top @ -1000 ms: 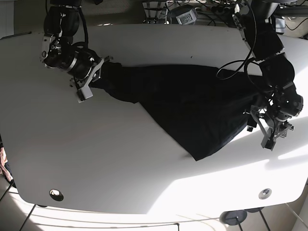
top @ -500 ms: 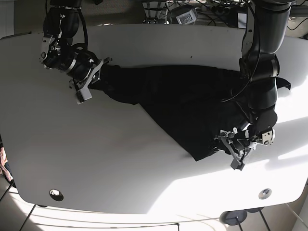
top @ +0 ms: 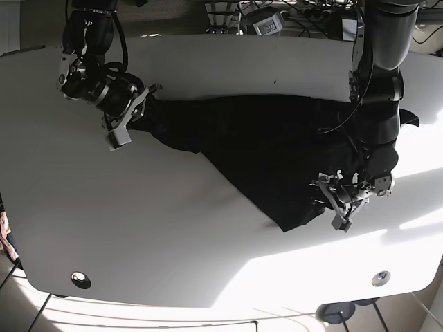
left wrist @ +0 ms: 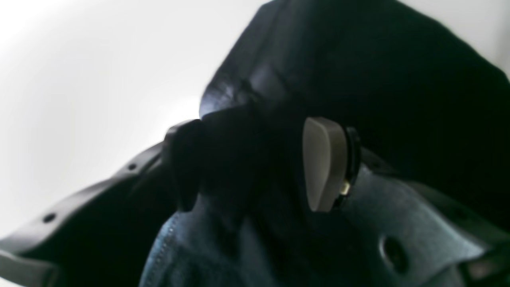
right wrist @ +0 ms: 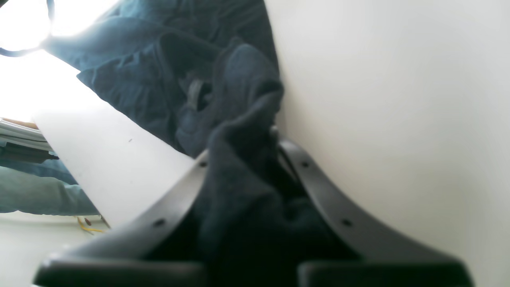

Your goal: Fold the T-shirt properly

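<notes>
A dark navy T-shirt (top: 270,155) lies spread across the white table (top: 173,228), bunched at the left and coming to a point at the lower middle. My right gripper (top: 131,114) at the shirt's left end is shut on bunched cloth (right wrist: 243,131). My left gripper (top: 332,204) at the shirt's lower right hem has cloth (left wrist: 247,167) between its fingers; one grey pad (left wrist: 320,163) shows beside the fold.
Cables and equipment (top: 266,17) crowd the table's far edge. Two round holes (top: 81,279) sit near the front corners. A bright sun patch (top: 415,221) falls on the table's right side. A person's jeans (right wrist: 36,191) show past the table edge.
My left arm swung from the shirt's right edge down to its lower hem, lowering onto the cloth. My right gripper holds the left end, shifted slightly up.
</notes>
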{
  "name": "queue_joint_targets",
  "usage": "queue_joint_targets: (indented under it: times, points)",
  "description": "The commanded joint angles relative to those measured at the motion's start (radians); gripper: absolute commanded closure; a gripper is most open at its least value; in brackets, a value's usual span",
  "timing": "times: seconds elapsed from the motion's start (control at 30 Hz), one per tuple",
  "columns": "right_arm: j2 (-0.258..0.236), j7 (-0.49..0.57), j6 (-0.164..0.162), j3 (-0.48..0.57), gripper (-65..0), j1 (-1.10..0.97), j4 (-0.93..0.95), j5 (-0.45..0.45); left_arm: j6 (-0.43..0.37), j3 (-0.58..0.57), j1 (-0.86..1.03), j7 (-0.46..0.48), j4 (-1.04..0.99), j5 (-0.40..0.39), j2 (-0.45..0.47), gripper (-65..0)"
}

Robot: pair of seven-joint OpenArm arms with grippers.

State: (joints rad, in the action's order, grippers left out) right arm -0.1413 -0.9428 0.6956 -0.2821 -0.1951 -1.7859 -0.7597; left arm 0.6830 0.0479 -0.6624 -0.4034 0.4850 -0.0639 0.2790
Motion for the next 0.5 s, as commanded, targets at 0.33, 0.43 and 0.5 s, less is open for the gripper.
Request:
queue_joint_targets:
  times: [0.33, 0.43, 0.5]
  points:
    - [-0.007, 0.031, 0.003, -0.004, -2.1, 0.012, -0.021, -0.024, 0.015, 0.000, -0.012, -0.121, 0.011, 0.012, -0.027, 0.0]
    - [-0.007, 0.031, 0.003, -0.004, -2.1, 0.027, -0.018, -0.021, 0.015, 0.043, -0.015, -0.125, 0.025, 0.011, -0.025, 0.0]
    - [-0.013, 0.032, 0.003, -0.004, -2.1, 0.036, -0.018, 0.007, 0.015, 0.114, -0.010, -0.156, 0.111, 0.017, -0.024, 0.0]
